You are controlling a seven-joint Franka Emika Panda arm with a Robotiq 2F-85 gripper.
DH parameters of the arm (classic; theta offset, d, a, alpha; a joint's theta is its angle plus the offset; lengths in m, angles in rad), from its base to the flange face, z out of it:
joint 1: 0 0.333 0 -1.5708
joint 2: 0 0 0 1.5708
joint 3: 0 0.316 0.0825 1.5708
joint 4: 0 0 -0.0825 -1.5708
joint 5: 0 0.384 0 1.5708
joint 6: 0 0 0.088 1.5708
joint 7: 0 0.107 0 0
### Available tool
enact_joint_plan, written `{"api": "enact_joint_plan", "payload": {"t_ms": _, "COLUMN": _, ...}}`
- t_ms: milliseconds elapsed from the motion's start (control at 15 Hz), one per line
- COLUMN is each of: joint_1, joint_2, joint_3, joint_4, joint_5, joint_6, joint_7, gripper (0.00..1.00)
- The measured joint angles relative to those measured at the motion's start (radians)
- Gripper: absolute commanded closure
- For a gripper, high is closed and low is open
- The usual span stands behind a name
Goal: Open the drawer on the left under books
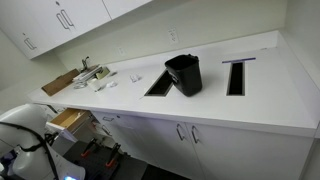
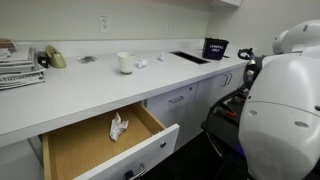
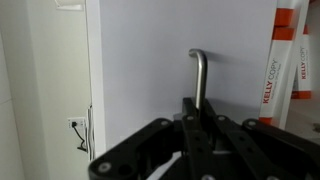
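The drawer (image 2: 95, 148) under the counter stands pulled well out; its flat white front (image 2: 150, 155) faces forward and its light tan wooden box holds a crumpled white scrap (image 2: 118, 127). It also shows in an exterior view (image 1: 70, 120) below the stack of books (image 1: 60, 82). My gripper (image 3: 200, 118) fills the lower wrist view with its black fingers closed on the handle. It is at the drawer and grips the silver bar handle (image 3: 200, 75) on its white front. The handle runs down between the fingertips.
The white counter (image 2: 90, 85) carries books (image 2: 15, 65), a cup (image 2: 125, 62) and small items. A black bin (image 1: 184, 73) stands between two slots in the counter. My white arm (image 2: 285, 110) fills the right side. White boxes with red lettering (image 3: 295, 60) stand beside the drawer front.
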Motion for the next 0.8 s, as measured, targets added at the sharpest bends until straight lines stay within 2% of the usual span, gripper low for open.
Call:
{"api": "enact_joint_plan", "payload": {"t_ms": 67, "joint_1": 0.009, "joint_2": 0.0, "joint_3": -0.009, "joint_4": 0.008, "joint_5": 0.019, "joint_6": 0.003, "joint_7": -0.002, "gripper": 0.64}}
{"api": "enact_joint_plan", "payload": {"t_ms": 133, "joint_1": 0.019, "joint_2": 0.0, "joint_3": -0.02, "joint_4": 0.017, "joint_5": 0.029, "joint_6": 0.02, "joint_7": -0.012, "gripper": 0.56}}
{"api": "enact_joint_plan", "payload": {"t_ms": 467, "joint_1": 0.089, "joint_2": -0.001, "joint_3": -0.074, "joint_4": 0.128, "joint_5": 0.038, "joint_6": 0.296, "joint_7": -0.131, "gripper": 0.19}}
{"api": "enact_joint_plan", "payload": {"t_ms": 600, "joint_1": 0.086, "joint_2": -0.008, "joint_3": -0.06, "joint_4": 0.145, "joint_5": 0.04, "joint_6": 0.34, "joint_7": -0.17, "gripper": 0.04}}
{"api": "enact_joint_plan", "payload": {"t_ms": 667, "joint_1": 0.076, "joint_2": -0.015, "joint_3": -0.047, "joint_4": 0.144, "joint_5": 0.041, "joint_6": 0.363, "joint_7": -0.191, "gripper": 0.0}}
{"api": "enact_joint_plan", "payload": {"t_ms": 800, "joint_1": 0.045, "joint_2": -0.028, "joint_3": -0.013, "joint_4": 0.135, "joint_5": 0.055, "joint_6": 0.414, "joint_7": -0.251, "gripper": 0.0}}
